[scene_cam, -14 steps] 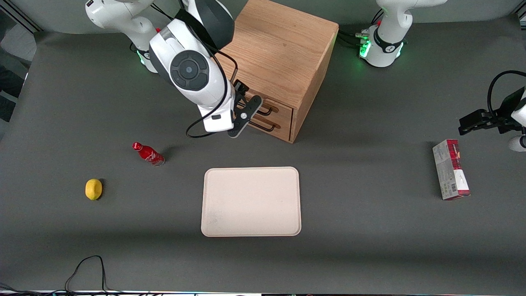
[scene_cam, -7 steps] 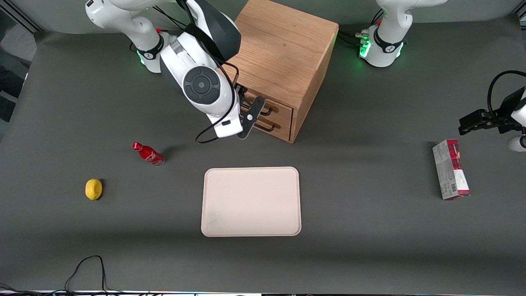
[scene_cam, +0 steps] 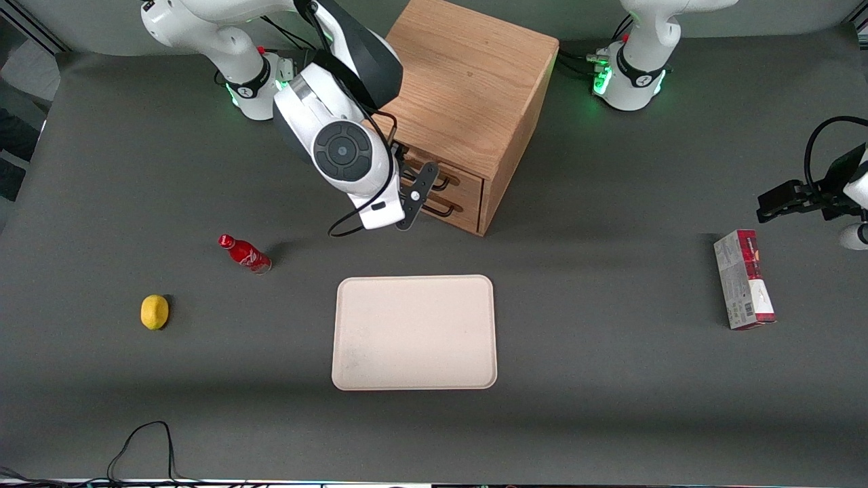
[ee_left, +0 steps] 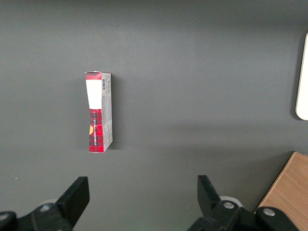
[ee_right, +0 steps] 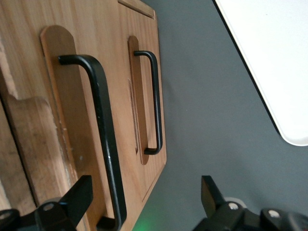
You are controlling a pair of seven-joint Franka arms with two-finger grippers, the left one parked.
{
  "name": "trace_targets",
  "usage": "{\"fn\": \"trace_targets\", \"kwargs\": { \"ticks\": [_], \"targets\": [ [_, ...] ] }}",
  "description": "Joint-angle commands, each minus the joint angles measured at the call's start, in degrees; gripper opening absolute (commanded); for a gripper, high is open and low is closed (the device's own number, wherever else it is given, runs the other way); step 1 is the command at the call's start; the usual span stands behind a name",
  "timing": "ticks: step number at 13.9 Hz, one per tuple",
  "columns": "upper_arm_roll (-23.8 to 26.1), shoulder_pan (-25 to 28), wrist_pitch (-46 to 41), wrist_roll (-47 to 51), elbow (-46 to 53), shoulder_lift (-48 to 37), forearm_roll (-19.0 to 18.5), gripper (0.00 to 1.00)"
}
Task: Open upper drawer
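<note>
Hovering in front of the cabinet [scene_cam: 468,95], the gripper [scene_cam: 415,196] sits close to the drawer fronts with its fingers [ee_right: 77,199] spread wide and nothing between them. In the wrist view one black finger stands near the upper handle [ee_right: 103,139] and the other [ee_right: 209,192] over bare table; no contact with the handle is visible.

Wrist view: both drawers are shut, fronts flush with the cabinet face. The upper drawer [ee_right: 62,120] is the nearer to the camera, and its black wire handle runs across a rounded recess. The lower drawer [ee_right: 144,96] and its twin handle [ee_right: 156,101] lie past it, next to the table [ee_right: 207,96]. A corner of the tray [ee_right: 269,57] also shows.

Front view: the arm's wrist hides most of the drawer fronts; only the ends of the two handles [scene_cam: 444,183] peek out beside the gripper. The cream tray [scene_cam: 413,332] lies nearer the camera than the cabinet. A red bottle [scene_cam: 244,253] and a lemon [scene_cam: 154,312] lie toward the working arm's end. A red-and-white box [scene_cam: 744,279] lies toward the parked arm's end.

Left wrist view: the same box [ee_left: 98,110], lying flat, plus an edge of the tray [ee_left: 303,82] and a cabinet corner [ee_left: 288,192].
</note>
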Motion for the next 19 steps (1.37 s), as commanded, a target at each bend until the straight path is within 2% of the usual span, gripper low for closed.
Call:
{"fn": "trace_targets", "kwargs": {
  "ticks": [1,7,19],
  "targets": [
    [-0.5,0.8,1.9,-0.9,-1.2,0.5,1.7,1.0],
    [-0.6,1.5,7.9,-0.8,-5.0,0.5,2.0,1.0],
    [-1.1,-0.6,10.1,-1.5,-2.8,2.5,1.5,1.0]
  ]
}}
